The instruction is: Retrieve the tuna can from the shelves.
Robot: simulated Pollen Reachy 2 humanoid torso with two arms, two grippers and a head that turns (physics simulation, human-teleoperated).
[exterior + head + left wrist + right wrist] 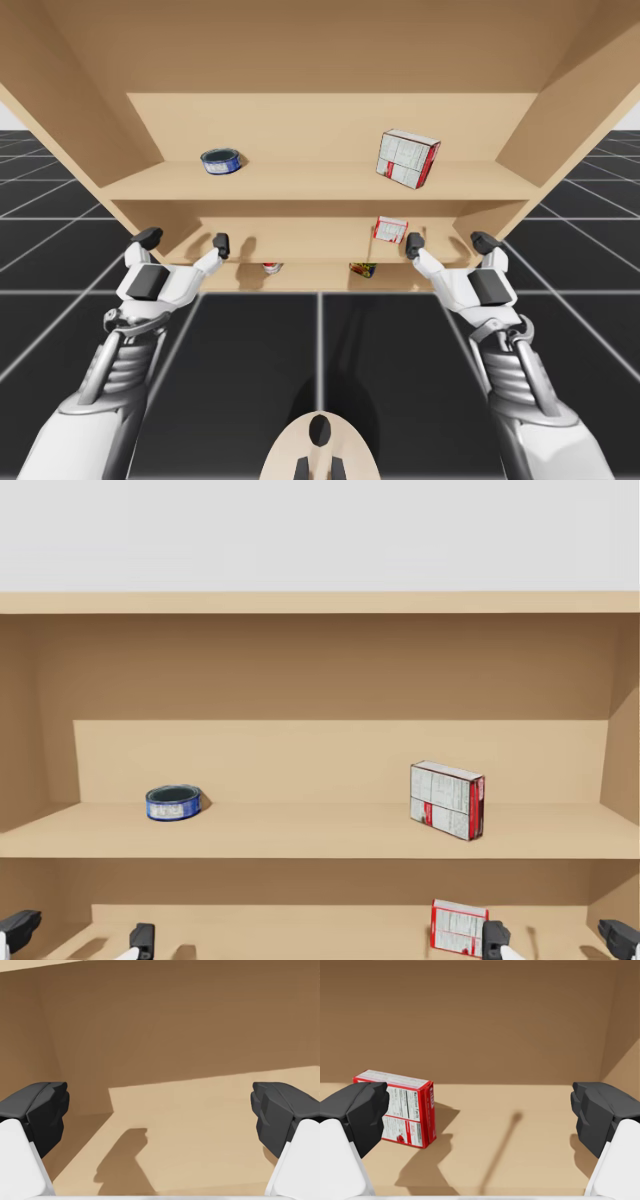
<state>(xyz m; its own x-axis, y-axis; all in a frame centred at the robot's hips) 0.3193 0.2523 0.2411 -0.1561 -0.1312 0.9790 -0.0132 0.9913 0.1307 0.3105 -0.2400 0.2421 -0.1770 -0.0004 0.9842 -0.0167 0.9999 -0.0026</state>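
One blue round can (222,160) | on shelf (320,182) above left fingers (221,243) | well apart

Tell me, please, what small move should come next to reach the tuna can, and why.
Probably raise the left pincer to the upper shelf: the blue tuna can sits there on its left part, while that pincer is open, empty and level with the lower shelf.

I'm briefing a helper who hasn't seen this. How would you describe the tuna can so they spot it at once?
On the wooden shelves, take the upper board holding things. The tuna can sits toward its left end, a box toward its right. The can alone is low, round and blue.
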